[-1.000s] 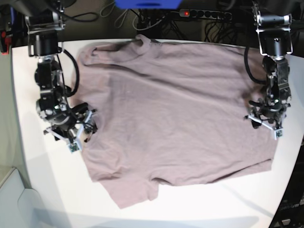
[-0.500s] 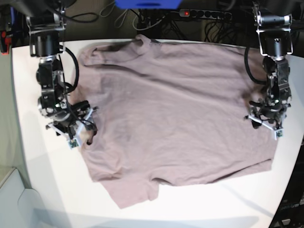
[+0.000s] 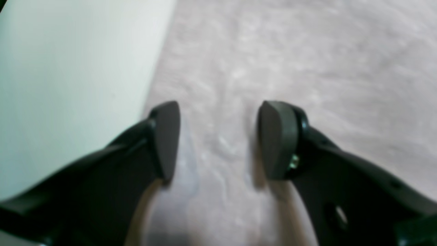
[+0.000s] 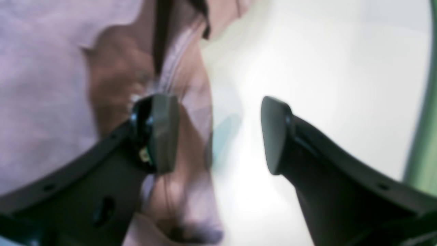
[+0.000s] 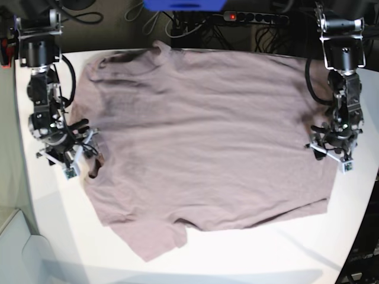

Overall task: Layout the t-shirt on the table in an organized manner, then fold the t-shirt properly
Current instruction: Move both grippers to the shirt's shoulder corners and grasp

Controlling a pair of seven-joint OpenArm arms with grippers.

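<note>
The mauve-pink t-shirt (image 5: 201, 136) lies spread flat on the white table (image 5: 266, 254), with one sleeve pointing toward the front edge. My right gripper (image 5: 83, 163) is at the shirt's left edge. In the right wrist view this gripper (image 4: 218, 135) is open: one finger (image 4: 164, 133) rests against a raised fold of the shirt's edge (image 4: 41, 68), the other stands over bare table (image 4: 307, 68). My left gripper (image 5: 331, 157) is at the shirt's right edge. Seen from its own wrist, it (image 3: 218, 140) is open just above cloth (image 3: 307, 51), with bare table (image 3: 68, 68) beside it.
A power strip (image 5: 249, 18) with a red light and loose cables runs behind the table's back edge, beside a blue object (image 5: 183, 5). A pale grey object (image 5: 15, 248) sits off the front left corner. White table shows in front of the shirt.
My right gripper has moved toward the table's left edge, and the whole shirt has slid left with it, flattening its left side. The left arm has stayed put.
</note>
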